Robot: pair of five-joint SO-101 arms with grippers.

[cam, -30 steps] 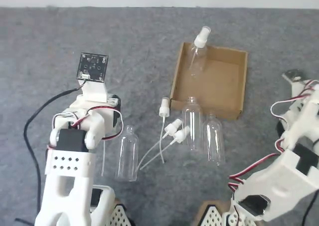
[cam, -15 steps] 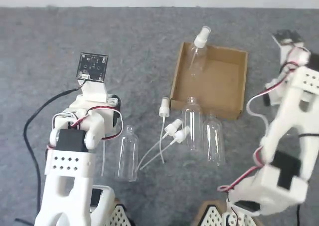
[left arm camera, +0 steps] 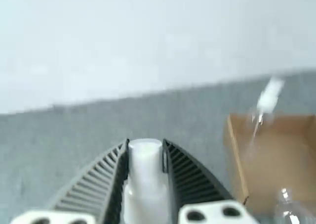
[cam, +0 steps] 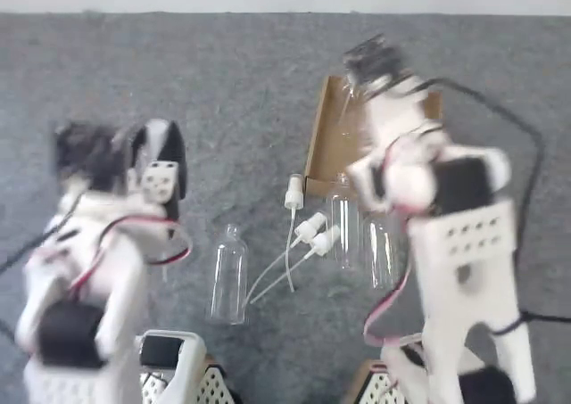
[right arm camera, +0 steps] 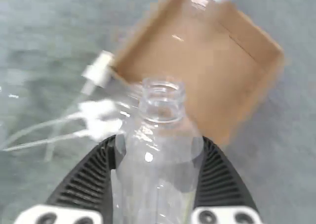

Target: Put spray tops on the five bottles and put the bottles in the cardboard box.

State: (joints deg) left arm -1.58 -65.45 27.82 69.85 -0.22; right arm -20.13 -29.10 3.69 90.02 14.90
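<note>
loose bottles (cam: 227, 270) 3 | loose spray tops (cam: 309, 226) 3 | cardboard box (cam: 314, 154) 1

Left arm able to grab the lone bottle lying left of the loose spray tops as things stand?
Probably not yet. The bottle lies in the open with nothing over it, but the left gripper is shut on a spray top, so it has no free grip.
</note>
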